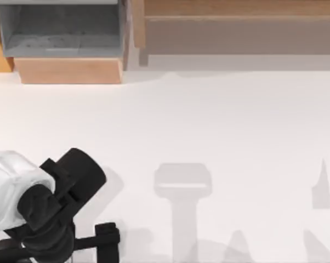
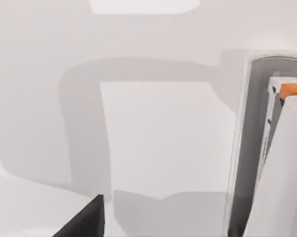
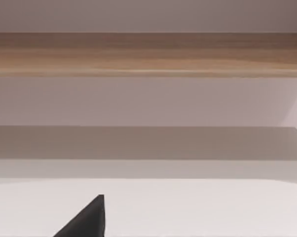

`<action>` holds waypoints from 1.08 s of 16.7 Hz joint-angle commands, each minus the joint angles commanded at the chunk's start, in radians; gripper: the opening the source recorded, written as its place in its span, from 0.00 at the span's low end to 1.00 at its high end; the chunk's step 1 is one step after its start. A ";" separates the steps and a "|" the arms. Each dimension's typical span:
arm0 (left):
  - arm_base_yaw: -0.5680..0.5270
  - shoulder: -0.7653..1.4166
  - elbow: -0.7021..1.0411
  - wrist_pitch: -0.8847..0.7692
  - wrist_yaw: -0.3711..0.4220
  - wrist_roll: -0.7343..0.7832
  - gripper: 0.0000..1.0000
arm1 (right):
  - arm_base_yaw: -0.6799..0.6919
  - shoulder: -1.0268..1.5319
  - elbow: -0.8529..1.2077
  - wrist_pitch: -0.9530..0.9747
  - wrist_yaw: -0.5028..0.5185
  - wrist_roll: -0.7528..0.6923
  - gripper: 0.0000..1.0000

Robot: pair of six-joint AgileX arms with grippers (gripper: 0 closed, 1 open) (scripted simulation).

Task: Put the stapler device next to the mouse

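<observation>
The white table (image 1: 220, 120) takes most of the top view, and grey shadows lie on its near part. At the far edge a long wooden shelf (image 1: 236, 27) runs along the right side. On the left stands a wooden box (image 1: 61, 33), which is grey inside and open toward the table.

The left arm (image 1: 11, 186) is at the near left corner of the table, white and black. The left gripper (image 1: 106, 238) is low over the near edge and reaches toward the middle. I cannot tell if it is wide or narrow, and I see nothing held in it.

The right gripper (image 3: 87, 219) shows as a black tip in the right wrist view. It faces the shelf across bare table, and its state I also cannot tell.

In the left wrist view a white body (image 2: 281, 163) with an orange tip (image 2: 292, 90) stands close to the camera, with a grey curved rim around it. It may be the stapler, but I cannot be sure. It could also be a part of the rig.

If it is the stapler, it lies under the left gripper, between the jaws. Its long axis seems to run away from the camera, roughly along the gripper's reach. The left arm is then the nearer one, and it is already over the body. Where the mouse lies I cannot tell.
</observation>
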 joint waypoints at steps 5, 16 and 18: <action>0.000 0.000 0.000 0.000 0.000 0.000 0.62 | 0.000 0.000 0.000 0.000 0.000 0.000 1.00; 0.000 0.000 0.000 0.000 0.000 0.000 0.00 | 0.000 0.000 0.000 0.000 0.000 0.000 1.00; 0.000 0.000 0.000 0.000 0.000 0.000 0.00 | 0.000 0.000 0.000 0.000 0.000 0.000 1.00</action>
